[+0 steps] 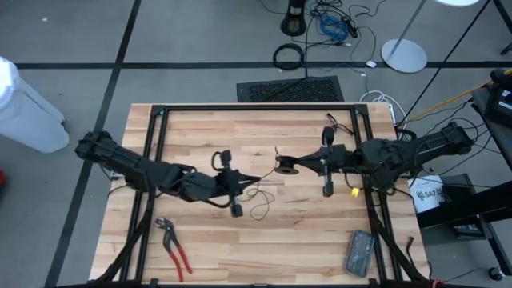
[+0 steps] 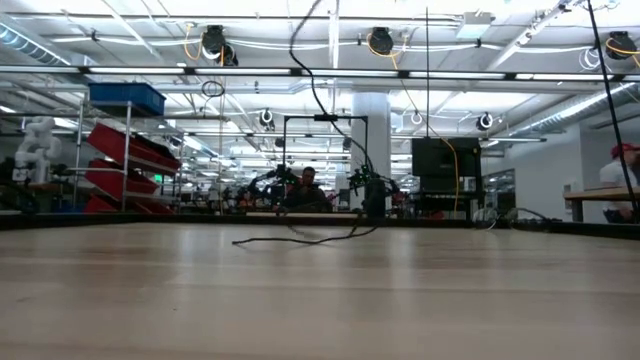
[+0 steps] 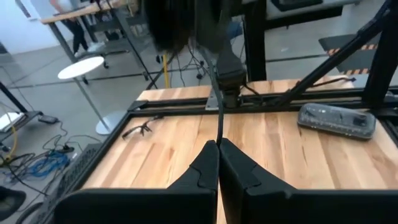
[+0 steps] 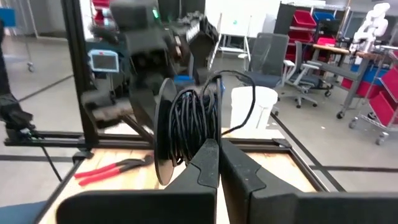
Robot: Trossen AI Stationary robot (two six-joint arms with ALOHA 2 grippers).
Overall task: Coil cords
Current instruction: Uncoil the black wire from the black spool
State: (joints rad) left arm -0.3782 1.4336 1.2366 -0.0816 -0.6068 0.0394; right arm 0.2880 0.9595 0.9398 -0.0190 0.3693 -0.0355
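The cord is a thin black wire, partly wound on a small dark round spool (image 1: 285, 166) (image 4: 186, 121). My right gripper (image 1: 294, 166) (image 4: 218, 144), reaching in from the table's right, is shut on that spool above the table's middle. From the spool the cord (image 3: 219, 112) runs left to my left gripper (image 1: 258, 178) (image 3: 218, 144), which is shut on it. Beyond the left gripper a slack loop of cord (image 1: 260, 208) (image 2: 300, 240) lies on the wooden table (image 1: 208, 144). My left gripper pinches a single strand of the cord (image 3: 218, 138) between its two fingertips. The fingers come about level from the table's left. The strand rises almost straight from them to the spool and is clear of the table. My right gripper holds the wound spool at its edge (image 4: 208, 140) beside the coil; the fingers themselves hide the exact spot. They come level from the table's right. The spool stands on edge, lifted clear of the table, with a loose turn of cord (image 4: 245, 99) bulging off it.
Red-handled pliers (image 1: 174, 246) lie near the front left and a grey case (image 1: 359, 252) (image 3: 337, 119) near the front right. A black frame (image 1: 256, 108) borders the table. A small yellow piece (image 1: 353, 192) sits under the right arm.
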